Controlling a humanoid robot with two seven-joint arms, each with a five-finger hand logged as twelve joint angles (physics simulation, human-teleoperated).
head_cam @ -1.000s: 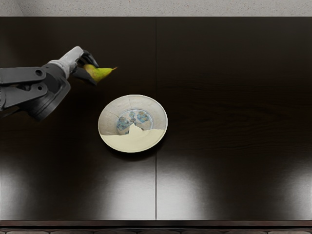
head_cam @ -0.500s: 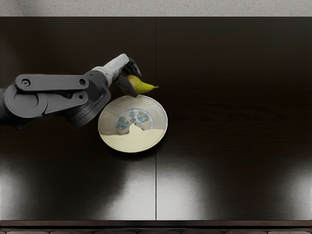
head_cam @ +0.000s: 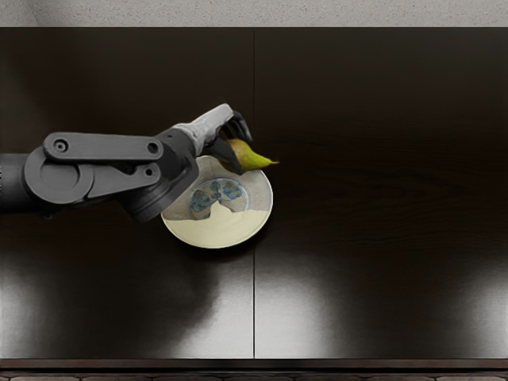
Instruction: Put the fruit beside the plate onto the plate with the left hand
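Fruit [head_cam: 251,159] is clamped tight in my left hand [head_cam: 227,135], hanging just over the far rim of the plate [head_cam: 214,234] on the dark worktop [head_cam: 381,238], so pickup looks done and only lowering and release remain.

Grey arm [head_cam: 95,165], pale wrist [head_cam: 203,127], black left hand [head_cam: 229,136]

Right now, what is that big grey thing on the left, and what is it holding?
It is a robot's left arm, drawn by a computer simulator. The picture is taken from the robot's head, looking down at a dark table. At the arm's end is its left hand, whose dark fingers grip a yellow-green fruit, probably a pear. The fruit is over the far rim of a round plate on the table. The right arm is out of view.
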